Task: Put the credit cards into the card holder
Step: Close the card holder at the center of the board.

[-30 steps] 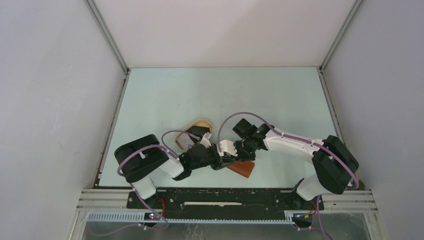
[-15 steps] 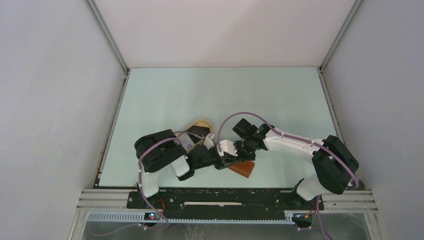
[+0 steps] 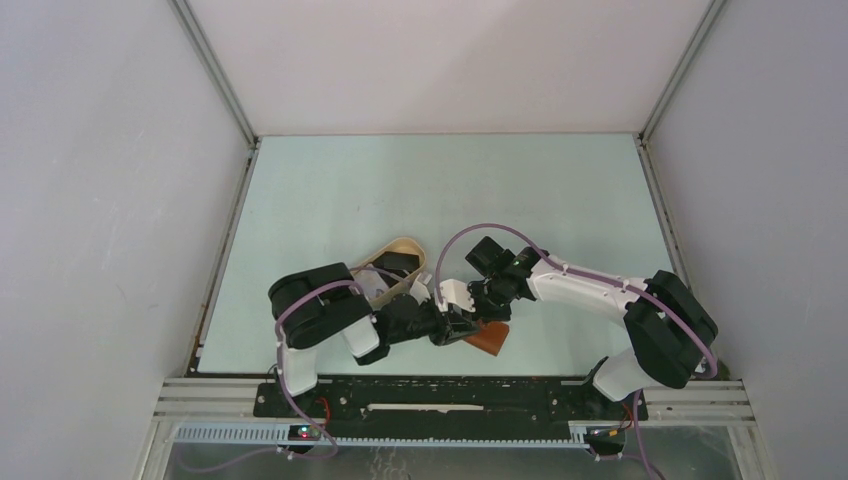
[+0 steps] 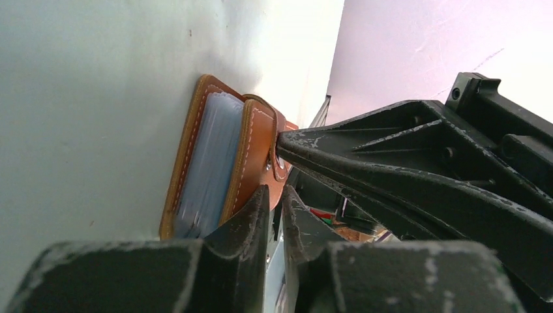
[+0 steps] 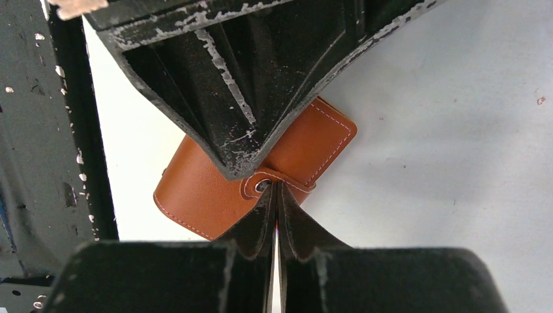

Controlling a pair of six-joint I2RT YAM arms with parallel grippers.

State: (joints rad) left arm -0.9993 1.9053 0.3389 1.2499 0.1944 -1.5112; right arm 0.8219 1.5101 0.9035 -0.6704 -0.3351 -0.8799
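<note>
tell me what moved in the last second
The left arm swung its elbow rightward, toward the wallet. Nothing was visibly taken or let go. The right tool stays pinched on the wallet's strap, the left tool close beside it; wallet and tray have not moved.

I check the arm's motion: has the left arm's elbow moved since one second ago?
Yes. The left arm's elbow shifted right, closer to the beige tray's left end.
</note>
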